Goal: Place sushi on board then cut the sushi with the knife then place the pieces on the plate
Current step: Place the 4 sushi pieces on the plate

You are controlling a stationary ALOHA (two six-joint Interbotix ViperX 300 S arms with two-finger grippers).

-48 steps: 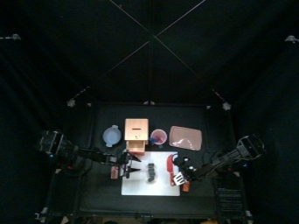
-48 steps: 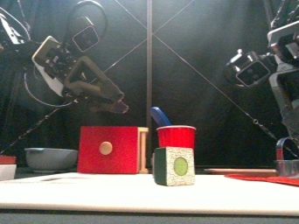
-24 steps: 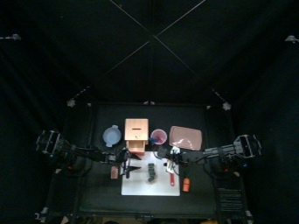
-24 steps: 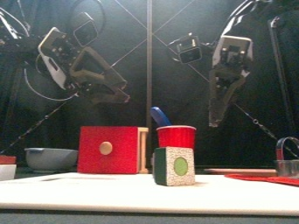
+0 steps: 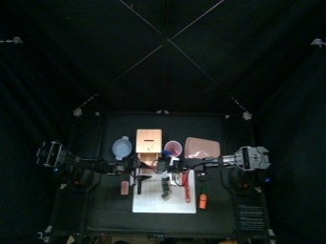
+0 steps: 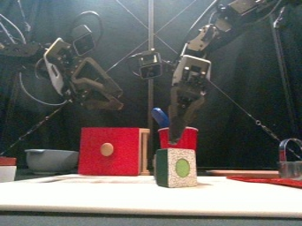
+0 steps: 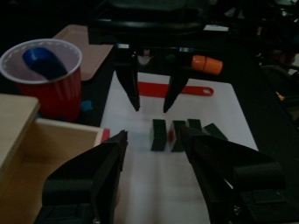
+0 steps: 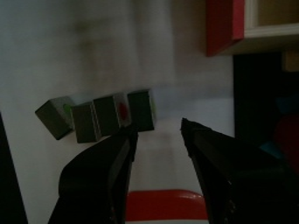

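The sushi roll, several dark green blocks side by side with a pale end face, stands on the white cutting board. My right gripper hangs open just above the sushi roll, holding nothing. My left gripper is open and empty, higher up over the board's left side. A red toy knife lies on the board beyond the roll. The blue knife stands in the red cup. The pink tray lies at the back right.
The wooden box with its red drawer front stands behind the board, the blue-grey bowl to its left. A metal cutter is at the right near the tray. A small orange toy lies right of the board.
My right arm has swung in from the right side and moved over the sushi roll, jaws open. The left arm has shifted only slightly.
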